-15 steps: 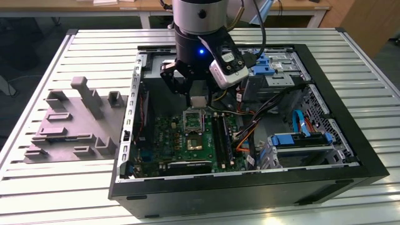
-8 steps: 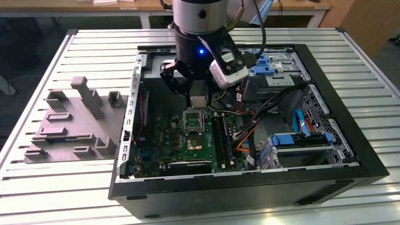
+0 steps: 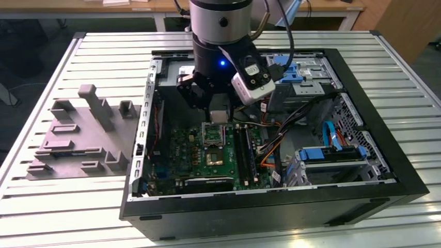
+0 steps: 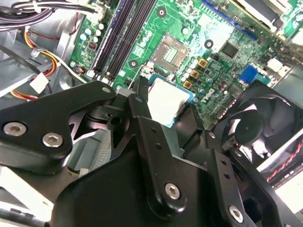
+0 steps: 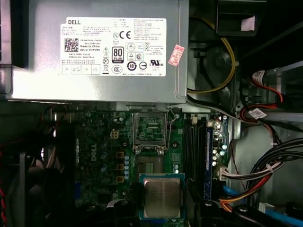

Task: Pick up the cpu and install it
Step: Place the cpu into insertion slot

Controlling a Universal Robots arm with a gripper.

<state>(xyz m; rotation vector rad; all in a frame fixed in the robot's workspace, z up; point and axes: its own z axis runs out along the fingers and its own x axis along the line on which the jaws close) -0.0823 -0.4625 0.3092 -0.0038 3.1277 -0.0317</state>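
The cpu (image 5: 162,197), a small square chip with a silvery top and a bluish rim, hangs above the green motherboard (image 5: 102,156) inside the open computer case. My gripper (image 4: 166,105) is shut on it, one black finger (image 4: 141,94) on each side. In the second wrist view the cpu (image 4: 164,97) hides part of the board below. The open socket (image 5: 150,128), with its silver frame, lies a short way beyond the chip, toward the big grey box. In the exterior view my gripper (image 3: 218,118) hovers just above the socket (image 3: 213,135).
The big grey box with a white label (image 5: 99,52) borders the board. Bundled cables (image 5: 258,170) and memory slots (image 5: 196,151) run beside the socket; a black fan (image 4: 258,125) sits close by. A grey moulded tray (image 3: 76,134) rests on the slatted table at the exterior view's left.
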